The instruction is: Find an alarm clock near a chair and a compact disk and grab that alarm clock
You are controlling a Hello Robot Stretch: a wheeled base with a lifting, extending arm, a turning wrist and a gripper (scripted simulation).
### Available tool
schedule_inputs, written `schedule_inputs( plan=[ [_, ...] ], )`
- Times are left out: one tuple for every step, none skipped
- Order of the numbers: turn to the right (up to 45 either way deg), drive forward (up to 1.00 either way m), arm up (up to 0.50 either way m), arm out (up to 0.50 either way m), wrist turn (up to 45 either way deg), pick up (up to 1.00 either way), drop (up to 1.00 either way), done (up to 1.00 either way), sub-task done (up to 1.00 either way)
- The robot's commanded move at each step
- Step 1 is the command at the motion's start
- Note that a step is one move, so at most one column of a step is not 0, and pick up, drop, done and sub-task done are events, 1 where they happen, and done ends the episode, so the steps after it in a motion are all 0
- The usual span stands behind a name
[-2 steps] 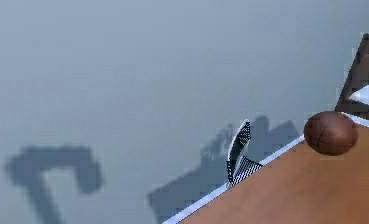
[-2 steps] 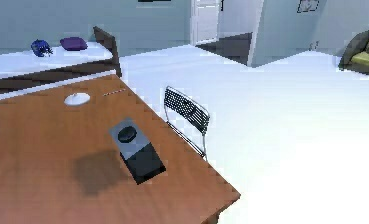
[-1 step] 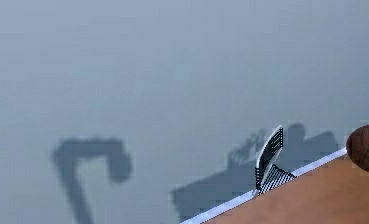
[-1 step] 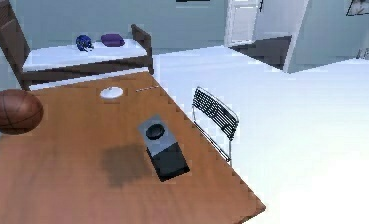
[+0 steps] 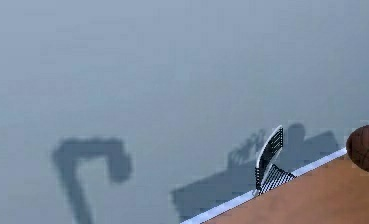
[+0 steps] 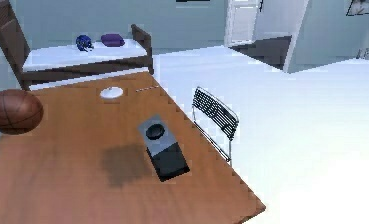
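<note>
Table (image 6: 52, 185), arm side view.
- Far left: basketball (image 6: 14, 110).
- Upper left of centre: pale disk (image 6: 112, 93), lying flat.
- Centre: probable alarm clock (image 6: 160, 143), a dark box with a round face, long axis running upper left to lower right.
- Just right: chair (image 6: 214, 115) at the table's edge.
- Claw: grip state and bearing to the clock cannot be told.

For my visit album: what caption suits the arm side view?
Wooden table with a basketball, white disc and dark boxy object, wire-backed chair beside it.
</note>
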Motion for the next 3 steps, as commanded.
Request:
schedule_inputs(
  plan=[
    [0.0,0.0,0.34,0.0,0.0,0.0,0.0,0.0,0.0],
    [0.0,0.0,0.0,0.26,0.0,0.0,0.0,0.0,0.0],
    [0.0,0.0,0.0,0.0,45.0,0.0,0.0,0.0,0.0]
  ],
)
